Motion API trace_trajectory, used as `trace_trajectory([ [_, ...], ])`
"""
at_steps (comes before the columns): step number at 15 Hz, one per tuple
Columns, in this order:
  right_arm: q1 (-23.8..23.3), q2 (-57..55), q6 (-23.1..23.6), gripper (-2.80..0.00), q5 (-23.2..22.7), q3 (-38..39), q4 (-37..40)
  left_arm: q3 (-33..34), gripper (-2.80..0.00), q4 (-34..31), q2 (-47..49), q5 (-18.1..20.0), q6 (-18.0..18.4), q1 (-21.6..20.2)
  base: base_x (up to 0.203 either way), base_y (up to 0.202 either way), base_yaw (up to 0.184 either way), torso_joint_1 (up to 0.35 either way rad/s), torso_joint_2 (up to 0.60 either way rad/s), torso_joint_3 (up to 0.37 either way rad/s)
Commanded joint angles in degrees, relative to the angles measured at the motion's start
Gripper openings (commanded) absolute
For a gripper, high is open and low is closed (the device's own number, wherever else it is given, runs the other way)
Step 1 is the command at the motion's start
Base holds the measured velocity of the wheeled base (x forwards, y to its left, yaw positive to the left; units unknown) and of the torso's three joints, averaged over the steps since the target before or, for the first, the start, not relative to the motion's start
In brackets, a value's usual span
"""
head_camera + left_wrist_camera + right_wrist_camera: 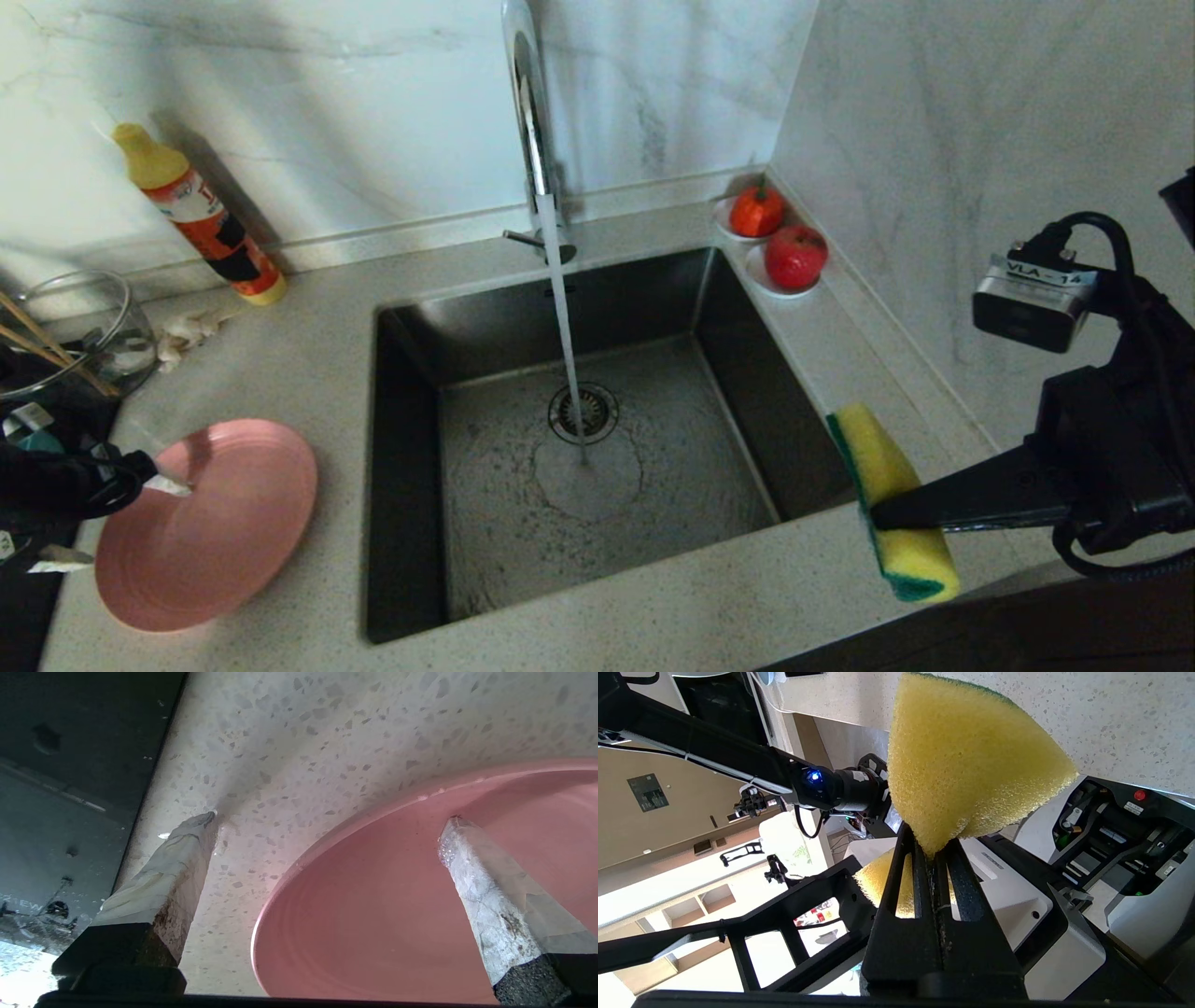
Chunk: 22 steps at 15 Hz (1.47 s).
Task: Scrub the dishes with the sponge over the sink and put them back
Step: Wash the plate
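The pink plate (pixel 210 527) lies on the speckled counter left of the sink (pixel 747 373). My left gripper (pixel 121 523) reaches in from the left edge and stands open astride the plate's rim. In the left wrist view one taped finger (pixel 472 872) is over the plate (pixel 373 914), and the other finger (pixel 187 858) is down by the bare counter outside it; left gripper (pixel 329 821). Thin wooden sticks (pixel 33 331) stand in a glass jug. My right gripper (pixel 882 513) is shut on the yellow sponge (pixel 892 467) beside the sink's right front corner; sponge (pixel 971 756), right gripper (pixel 931 851).
Water runs from the chrome tap (pixel 532 121) onto the sink floor just in front of the drain strainer (pixel 583 411). A yellow-capped detergent bottle (pixel 201 219) leans on the back wall. The glass jug (pixel 103 327) is at far left. Two saucers with red fruit (pixel 780 238) sit in the back right corner by the marble wall.
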<state>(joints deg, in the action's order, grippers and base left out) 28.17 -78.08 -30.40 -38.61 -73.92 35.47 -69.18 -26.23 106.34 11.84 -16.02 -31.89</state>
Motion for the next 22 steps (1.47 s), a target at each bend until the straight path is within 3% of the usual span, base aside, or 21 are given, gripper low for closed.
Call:
trace_trajectory([
  [1, 0.04, 0.12, -0.18, -2.80, -0.24, 0.10, 0.21, -0.34, 0.00, -0.11, 0.08, 1.65, -0.54, -0.01, 0.000, 0.000, 0.000, 0.000, 0.00, 0.000],
  [3, 0.04, 0.03, -0.18, -2.80, -0.24, 0.18, 0.21, -0.26, 0.00, -0.58, -0.08, 4.84, -1.48, -0.01, 0.000, 0.000, 0.000, 0.000, 0.00, 0.000],
  [12, 0.04, 0.21, -0.18, -2.80, -0.24, 0.36, 0.21, -0.43, 0.00, -0.76, -0.52, 4.95, -2.25, -0.01, 0.000, 0.000, 0.000, 0.000, 0.00, 0.000],
  [13, 0.04, 0.28, -0.18, -2.80, -0.24, 0.36, 0.21, -0.52, -2.80, -0.76, -0.43, 4.95, -2.35, -0.01, 0.000, 0.000, 0.000, 0.000, 0.00, 0.000],
  [22, 0.04, 0.30, -0.18, -2.80, -0.28, -0.08, 0.21, -1.04, -2.80, -0.67, -0.87, 4.86, -2.43, -0.10, 0.000, 0.000, 0.000, 0.000, 0.00, 0.000],
])
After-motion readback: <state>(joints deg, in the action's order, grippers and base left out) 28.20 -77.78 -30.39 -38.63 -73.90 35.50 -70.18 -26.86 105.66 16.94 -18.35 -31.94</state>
